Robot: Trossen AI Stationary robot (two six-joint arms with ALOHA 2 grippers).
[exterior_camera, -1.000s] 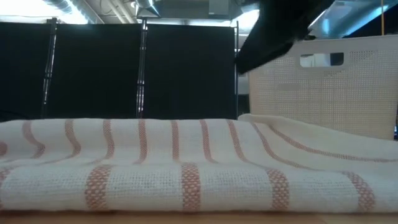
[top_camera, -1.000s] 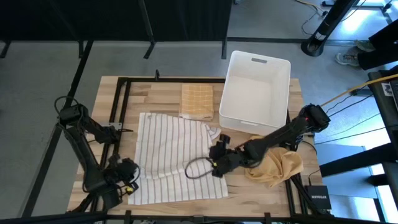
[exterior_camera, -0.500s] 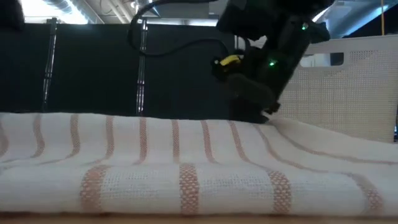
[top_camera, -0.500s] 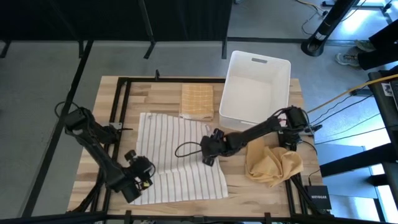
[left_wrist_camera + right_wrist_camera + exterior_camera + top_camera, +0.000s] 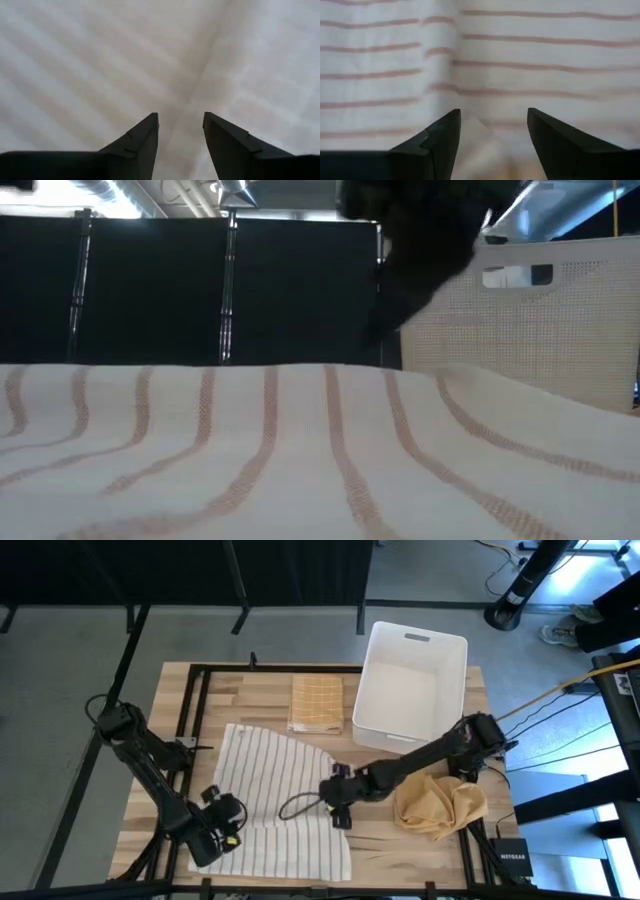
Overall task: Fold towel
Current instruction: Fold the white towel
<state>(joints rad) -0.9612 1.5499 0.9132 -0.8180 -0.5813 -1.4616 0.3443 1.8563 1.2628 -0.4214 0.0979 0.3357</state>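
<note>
High view: striped towel (image 5: pixel 272 802) lies lengthwise front-to-back on desk (image 5: pixel 250 690); left gripper (image 5: pixel 222 830) and right gripper (image 5: pixel 338 802) both spread open over it.

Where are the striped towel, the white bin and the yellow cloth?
striped towel (image 5: pixel 270 765), high view, on its flat middle.
white bin (image 5: pixel 412 687), high view, on its bare inside floor.
yellow cloth (image 5: pixel 440 805), high view, on the crumpled middle.

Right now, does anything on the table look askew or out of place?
The striped towel lies skewed, its far right corner pulled in with a raised fold. A yellow cloth sits crumpled beside the white bin, unlike the neatly folded checked cloth.
</note>
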